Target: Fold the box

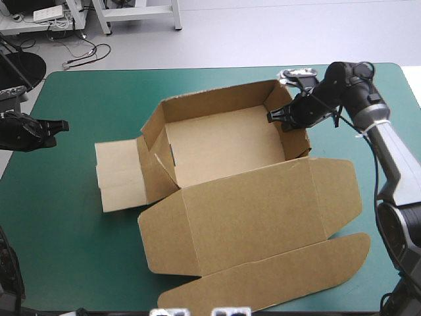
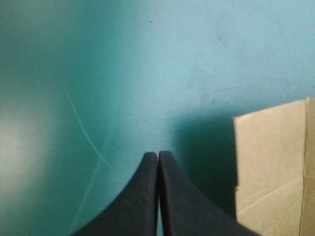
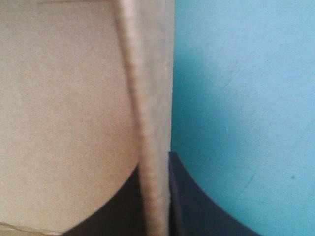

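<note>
High view: the box (image 1: 223, 145) stood as an open tray near the middle of the table (image 1: 85, 257). Its walls were up and its lid (image 1: 263, 210) lay flat toward the near edge, with a rounded tuck flap (image 1: 276, 280) at its end. One side flap (image 1: 122, 174) was spread flat on the side toward the left gripper (image 1: 61, 125).

The right gripper (image 1: 273, 116) was at the middle of the box's right side, pinching the top of the right-hand wall (image 1: 297, 135), one black finger inside the box and the other outside. In the right wrist view the wall (image 3: 147, 98) ran straight up between the right gripper (image 3: 156, 167) fingers, all but closed on the board. Brown board lay on the inner side and the teal-green cover (image 3: 246, 98) on the outer.

The left gripper hung near the table's left edge, well apart from the box's walls, holding nothing. In its own wrist view the left gripper (image 2: 158, 156) had its fingers (image 2: 140, 201) pressed together into one point. The teal-green cover (image 2: 147, 59) lay bare ahead, and the corner of the side flap (image 2: 270, 167) was just beside them.
</note>
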You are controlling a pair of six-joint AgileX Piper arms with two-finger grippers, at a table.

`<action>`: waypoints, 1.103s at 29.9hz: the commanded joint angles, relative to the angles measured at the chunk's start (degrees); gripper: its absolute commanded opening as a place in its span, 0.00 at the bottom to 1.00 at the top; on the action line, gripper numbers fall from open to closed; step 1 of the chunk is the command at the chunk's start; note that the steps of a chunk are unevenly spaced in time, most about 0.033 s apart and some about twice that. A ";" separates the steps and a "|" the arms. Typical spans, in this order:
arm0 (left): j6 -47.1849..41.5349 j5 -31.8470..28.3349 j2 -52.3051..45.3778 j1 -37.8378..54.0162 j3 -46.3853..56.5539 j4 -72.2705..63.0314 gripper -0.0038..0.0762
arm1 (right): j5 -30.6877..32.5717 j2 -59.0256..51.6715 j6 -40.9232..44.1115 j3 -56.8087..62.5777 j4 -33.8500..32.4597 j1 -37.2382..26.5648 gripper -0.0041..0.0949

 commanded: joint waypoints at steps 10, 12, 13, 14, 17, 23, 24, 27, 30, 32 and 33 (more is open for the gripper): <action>13.66 4.96 2.82 4.45 -1.42 -39.47 0.04 | 1.41 -13.85 1.06 -6.73 12.10 -10.55 0.02; 14.53 5.57 3.58 4.12 -1.42 -45.84 0.04 | 1.41 -14.58 0.93 -6.73 15.17 -12.11 0.02; 14.58 5.57 3.57 3.53 -1.42 -48.29 0.04 | 1.41 -15.06 0.71 -6.73 16.85 -12.70 0.02; 14.93 5.57 3.57 3.07 -1.42 -50.32 0.04 | 1.41 -15.36 0.61 -6.73 17.46 -12.95 0.02; 15.61 5.57 3.57 0.80 -1.42 -54.58 0.04 | 1.41 -15.48 0.61 -6.73 19.10 -13.11 0.02; 15.82 5.57 3.57 -6.20 -1.42 -60.23 0.04 | 1.32 -15.48 0.61 -6.73 22.19 -13.11 0.02; 15.97 5.57 3.57 -7.48 -1.42 -61.00 0.04 | 1.32 -15.48 0.61 -6.73 22.45 -13.11 0.02; 16.19 5.57 3.46 -10.39 -1.42 -62.34 0.04 | 1.32 -15.48 0.61 -6.73 22.45 -13.11 0.02; 16.62 5.57 2.88 -12.39 -1.42 -62.67 0.04 | 0.89 -15.48 0.61 -6.73 21.84 -13.11 0.02; 17.37 5.57 2.29 -12.91 -1.42 -62.91 0.04 | 0.47 -15.38 0.61 -6.61 21.84 -13.11 0.02; 17.37 5.57 1.80 -13.35 -1.42 -62.91 0.04 | 0.08 -15.38 0.72 -6.61 21.78 -13.11 0.02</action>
